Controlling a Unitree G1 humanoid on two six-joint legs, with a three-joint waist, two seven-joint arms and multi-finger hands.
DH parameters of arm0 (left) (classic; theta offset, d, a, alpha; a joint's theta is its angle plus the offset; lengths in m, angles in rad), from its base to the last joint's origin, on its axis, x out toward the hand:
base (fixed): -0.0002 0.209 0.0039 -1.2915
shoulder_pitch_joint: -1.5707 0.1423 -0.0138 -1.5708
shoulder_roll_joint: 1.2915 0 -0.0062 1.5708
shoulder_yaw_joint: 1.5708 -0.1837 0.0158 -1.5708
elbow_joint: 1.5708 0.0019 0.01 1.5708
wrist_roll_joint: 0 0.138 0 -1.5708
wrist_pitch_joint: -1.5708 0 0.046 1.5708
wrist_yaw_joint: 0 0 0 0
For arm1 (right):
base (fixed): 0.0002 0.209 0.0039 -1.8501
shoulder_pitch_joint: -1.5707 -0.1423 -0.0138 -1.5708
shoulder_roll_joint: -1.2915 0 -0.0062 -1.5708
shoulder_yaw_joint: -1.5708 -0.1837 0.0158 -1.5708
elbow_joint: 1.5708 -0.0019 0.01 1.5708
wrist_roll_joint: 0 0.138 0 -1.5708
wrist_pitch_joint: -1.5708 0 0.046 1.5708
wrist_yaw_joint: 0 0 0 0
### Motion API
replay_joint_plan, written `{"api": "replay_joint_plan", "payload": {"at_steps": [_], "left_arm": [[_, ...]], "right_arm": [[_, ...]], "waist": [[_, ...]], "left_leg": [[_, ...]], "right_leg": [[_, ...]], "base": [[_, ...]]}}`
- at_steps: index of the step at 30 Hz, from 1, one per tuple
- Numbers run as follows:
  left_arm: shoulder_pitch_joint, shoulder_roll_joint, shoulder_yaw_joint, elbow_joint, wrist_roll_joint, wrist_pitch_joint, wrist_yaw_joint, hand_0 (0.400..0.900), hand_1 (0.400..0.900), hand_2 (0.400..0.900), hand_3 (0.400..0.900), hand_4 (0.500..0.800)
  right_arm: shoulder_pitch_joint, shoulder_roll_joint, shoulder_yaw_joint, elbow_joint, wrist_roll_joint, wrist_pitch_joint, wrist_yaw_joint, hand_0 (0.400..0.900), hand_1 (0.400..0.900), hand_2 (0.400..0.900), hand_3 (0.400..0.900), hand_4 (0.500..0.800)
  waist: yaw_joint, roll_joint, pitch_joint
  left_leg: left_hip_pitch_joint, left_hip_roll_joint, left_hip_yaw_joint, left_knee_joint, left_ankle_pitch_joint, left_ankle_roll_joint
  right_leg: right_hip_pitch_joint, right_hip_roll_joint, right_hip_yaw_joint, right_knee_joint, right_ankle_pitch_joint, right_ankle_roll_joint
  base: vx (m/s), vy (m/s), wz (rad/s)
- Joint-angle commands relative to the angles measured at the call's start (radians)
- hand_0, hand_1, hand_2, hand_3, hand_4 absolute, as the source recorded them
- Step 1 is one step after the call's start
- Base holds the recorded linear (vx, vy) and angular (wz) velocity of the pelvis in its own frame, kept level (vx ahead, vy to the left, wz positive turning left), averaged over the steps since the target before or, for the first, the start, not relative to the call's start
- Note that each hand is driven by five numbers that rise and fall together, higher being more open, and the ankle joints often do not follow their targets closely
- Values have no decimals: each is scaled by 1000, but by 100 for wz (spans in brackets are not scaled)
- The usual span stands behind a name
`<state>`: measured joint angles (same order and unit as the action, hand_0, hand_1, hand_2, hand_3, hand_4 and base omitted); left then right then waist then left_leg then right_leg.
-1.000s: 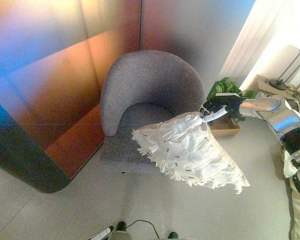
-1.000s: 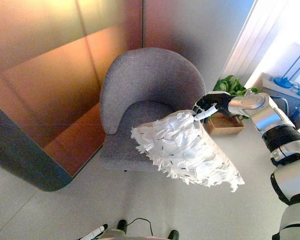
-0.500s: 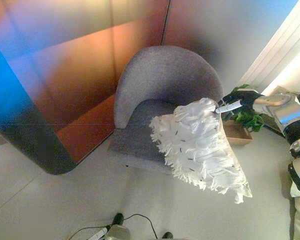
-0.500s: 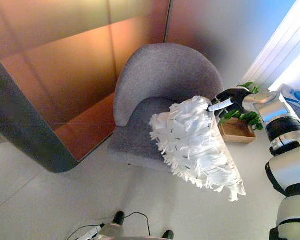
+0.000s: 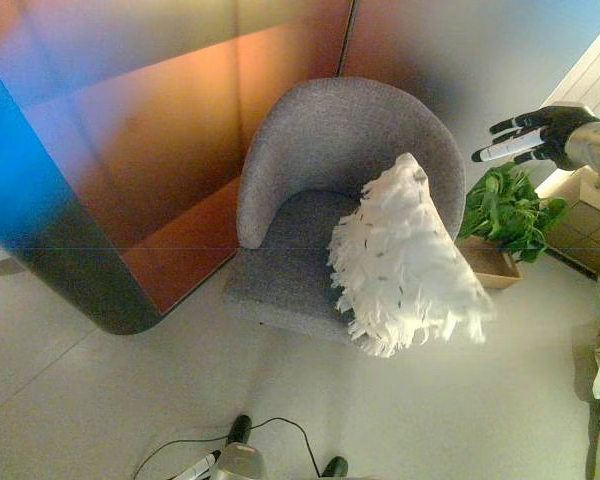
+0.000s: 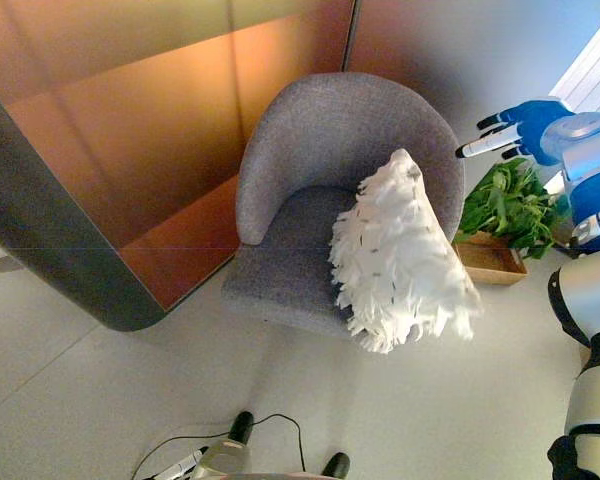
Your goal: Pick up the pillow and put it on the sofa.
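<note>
In the left eye view, the white shaggy fringed pillow (image 5: pixel 405 262) lay tilted on the right side of the grey round-backed fabric sofa chair (image 5: pixel 320 170), its lower end hanging past the seat's front edge. The right hand (image 5: pixel 528 136) hung apart from it, fingers spread and holding nothing.

In the right eye view, a green potted plant in a wooden box (image 6: pixel 502 215) stood on the floor just right of the chair.
</note>
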<state>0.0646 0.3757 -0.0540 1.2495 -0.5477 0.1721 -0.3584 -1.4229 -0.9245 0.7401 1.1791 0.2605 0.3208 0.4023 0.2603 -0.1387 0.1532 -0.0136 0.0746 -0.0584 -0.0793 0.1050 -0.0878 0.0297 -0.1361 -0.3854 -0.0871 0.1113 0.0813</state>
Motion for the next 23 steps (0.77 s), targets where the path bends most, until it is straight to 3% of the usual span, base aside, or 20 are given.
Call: {"api": "replay_joint_plan", "payload": {"at_steps": [1, 8, 14, 18, 23], "left_arm": [[46, 18, -89, 52, 21, 27, -25, 900, 900, 900, 900, 800], [46, 17, -88, 49, 23, 29, -36, 900, 900, 900, 900, 800], [52, 2, -75, 52, 38, 19, -55, 900, 900, 900, 900, 800], [57, -13, -65, 54, 46, 2, -58, 900, 900, 900, 900, 800], [51, -45, -35, 53, 44, -15, -62, 900, 900, 900, 900, 800]], "right_arm": [[-206, -112, 99, 28, -63, -57, -18, 900, 900, 900, 900, 800], [-186, -136, 88, 28, -56, -71, 20, 900, 900, 900, 900, 800], [-59, -153, -2, -10, -11, -142, 47, 900, 900, 900, 900, 800], [138, -137, -163, -90, 31, -173, 7, 900, 900, 900, 900, 800], [649, -19, -457, -327, 8, -201, -54, 900, 900, 900, 900, 800]], "waist": [[30, -34, -28], [20, -22, -33], [2, -7, -42], [-19, 9, -46], [-76, 42, -40]], "left_leg": [[22, -37, 25, -8, -83, 14], [26, -39, 29, -8, -84, 11], [37, -41, 40, -8, -89, 10], [48, -42, 52, -8, -94, 10], [66, -43, 79, -8, -103, 18]], "right_leg": [[86, 25, 0, 0, -74, 41], [85, 22, 3, 0, -78, 38], [89, 16, 10, 0, -82, 37], [92, 14, 19, 0, -84, 38], [94, 5, 42, 0, -79, 40]], "base": [[0, 0, 0], [0, 0, 0], [0, 0, 0], [-23, 23, -6], [-48, 18, -16]]}}
